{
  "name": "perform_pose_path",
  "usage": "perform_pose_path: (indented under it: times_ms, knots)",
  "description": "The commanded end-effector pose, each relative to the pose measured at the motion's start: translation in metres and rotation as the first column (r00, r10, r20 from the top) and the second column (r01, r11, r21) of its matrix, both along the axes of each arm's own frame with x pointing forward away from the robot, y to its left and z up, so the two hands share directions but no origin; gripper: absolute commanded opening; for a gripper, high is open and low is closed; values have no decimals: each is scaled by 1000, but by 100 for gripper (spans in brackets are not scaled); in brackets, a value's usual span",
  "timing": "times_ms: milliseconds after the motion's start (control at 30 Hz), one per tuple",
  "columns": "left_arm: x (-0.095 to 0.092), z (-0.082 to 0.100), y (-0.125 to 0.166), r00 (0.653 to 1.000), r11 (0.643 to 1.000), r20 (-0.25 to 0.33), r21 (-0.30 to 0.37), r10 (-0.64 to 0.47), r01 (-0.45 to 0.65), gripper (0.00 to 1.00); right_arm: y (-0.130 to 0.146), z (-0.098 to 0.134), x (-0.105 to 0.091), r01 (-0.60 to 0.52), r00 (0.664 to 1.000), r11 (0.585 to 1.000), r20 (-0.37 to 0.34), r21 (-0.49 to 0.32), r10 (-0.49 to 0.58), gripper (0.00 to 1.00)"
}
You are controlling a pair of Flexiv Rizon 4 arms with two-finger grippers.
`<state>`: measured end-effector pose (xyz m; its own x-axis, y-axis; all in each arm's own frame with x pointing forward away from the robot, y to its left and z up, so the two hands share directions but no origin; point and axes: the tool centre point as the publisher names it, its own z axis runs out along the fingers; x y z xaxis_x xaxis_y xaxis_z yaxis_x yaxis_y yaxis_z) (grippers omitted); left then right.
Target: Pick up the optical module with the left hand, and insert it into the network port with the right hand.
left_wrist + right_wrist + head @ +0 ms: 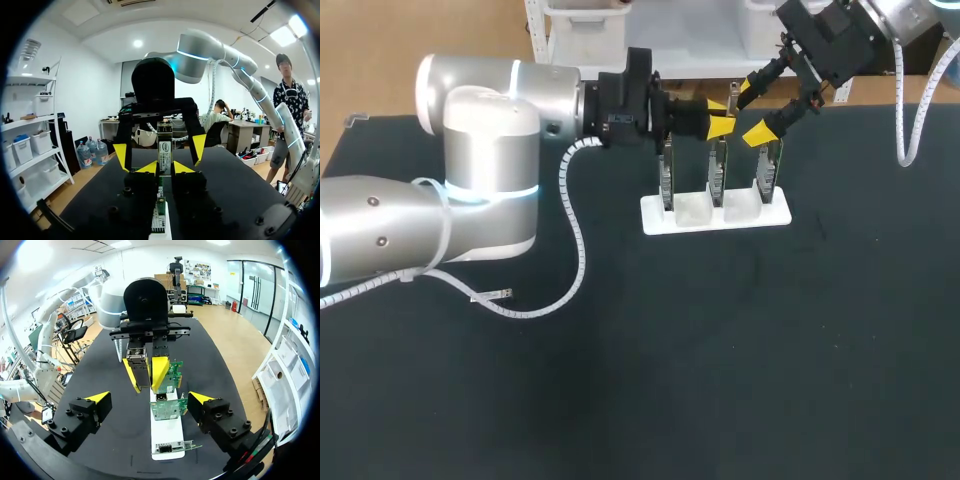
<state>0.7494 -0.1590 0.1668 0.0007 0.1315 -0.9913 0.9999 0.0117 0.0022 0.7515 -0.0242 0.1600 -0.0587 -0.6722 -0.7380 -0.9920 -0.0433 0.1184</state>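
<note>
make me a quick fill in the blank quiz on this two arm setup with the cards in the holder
1. The white holder carries ___ upright cards.
2. The left gripper is shut on the ___.
3. The right gripper faces it with its fingers ___.
Missing words: three; optical module; open.

left end effector point(720, 122) pinched closed, right end effector point(752, 112) spread wide just beside it
</note>
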Motion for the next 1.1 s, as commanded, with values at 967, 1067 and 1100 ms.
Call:
perform_pose_path:
  times_ms: [967, 1067, 1100]
  knots:
    - [12, -1, 3, 1000, 1000, -6, -6, -26, 26, 0, 0, 0, -2, 4, 1000, 1000, 3, 0, -4, 100]
    - [12, -1, 3, 1000, 1000, -7, -4, -25, 25, 0, 0, 0, -2, 4, 1000, 1000, 3, 0, -4, 100]
    - [12, -1, 3, 1000, 1000, -7, -4, -24, 24, 0, 0, 0, -2, 4, 1000, 1000, 3, 0, -4, 100]
